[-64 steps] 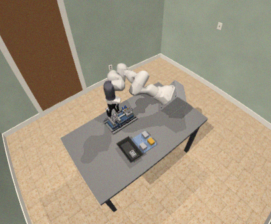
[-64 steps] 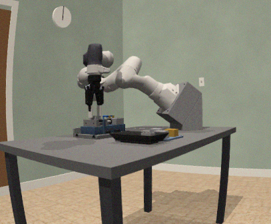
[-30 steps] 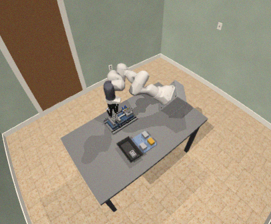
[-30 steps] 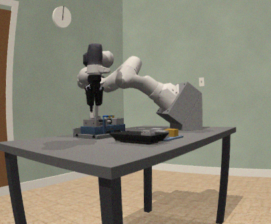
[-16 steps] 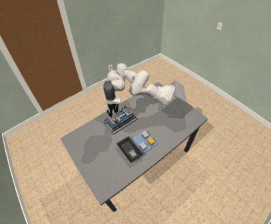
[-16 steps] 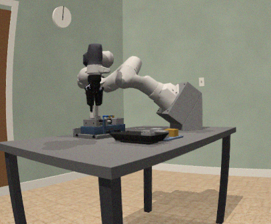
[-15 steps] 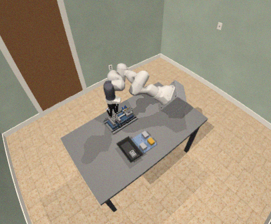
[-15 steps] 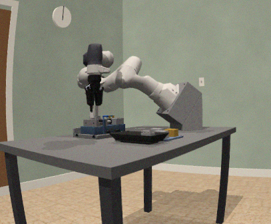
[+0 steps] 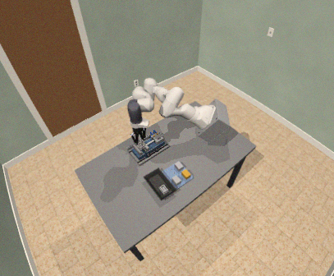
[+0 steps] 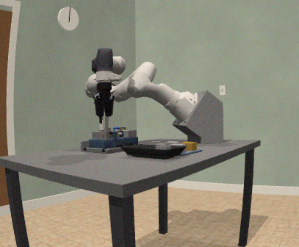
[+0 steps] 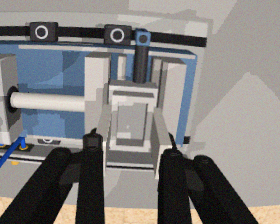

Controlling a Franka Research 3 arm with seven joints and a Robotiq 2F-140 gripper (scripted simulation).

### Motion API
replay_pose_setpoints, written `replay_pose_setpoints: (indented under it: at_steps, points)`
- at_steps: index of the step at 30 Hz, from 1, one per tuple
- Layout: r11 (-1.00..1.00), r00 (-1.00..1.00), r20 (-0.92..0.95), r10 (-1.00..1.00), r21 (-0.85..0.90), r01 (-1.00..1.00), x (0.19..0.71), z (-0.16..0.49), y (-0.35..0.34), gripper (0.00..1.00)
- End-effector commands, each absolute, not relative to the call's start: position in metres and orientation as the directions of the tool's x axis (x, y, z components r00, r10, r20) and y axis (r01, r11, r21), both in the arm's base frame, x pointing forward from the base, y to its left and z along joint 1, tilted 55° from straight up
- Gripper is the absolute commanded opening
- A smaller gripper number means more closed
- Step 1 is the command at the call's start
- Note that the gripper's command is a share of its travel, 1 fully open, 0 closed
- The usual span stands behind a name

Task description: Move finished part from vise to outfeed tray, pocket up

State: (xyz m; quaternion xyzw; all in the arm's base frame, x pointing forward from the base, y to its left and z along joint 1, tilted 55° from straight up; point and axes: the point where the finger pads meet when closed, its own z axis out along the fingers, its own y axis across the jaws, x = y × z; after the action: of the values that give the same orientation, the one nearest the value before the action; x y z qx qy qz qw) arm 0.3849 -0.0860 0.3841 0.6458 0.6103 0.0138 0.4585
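While the gripper (image 11: pixel 131 141) hangs straight down over the vise (image 11: pixel 51 90), its fingers are clamped on the part (image 11: pixel 132 123), seated between the jaws directly below.

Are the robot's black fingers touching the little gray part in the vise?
Touching. In the wrist view, both black fingers press against the sides of the gray part, no gap showing, and the gripper is shut on it above the blue vise.
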Motion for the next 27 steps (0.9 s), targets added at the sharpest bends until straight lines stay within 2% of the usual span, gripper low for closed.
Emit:
replay_pose_setpoints:
  at_steps: [1,27]
  points:
    - [0.171,0.249,-0.544,0.801,0.607,0.776,0.3854,0.3837,-0.0856,0.00]
    - [0.171,0.249,-0.544,0.801,0.607,0.776,0.3800,0.3890,-0.0803,0.00]
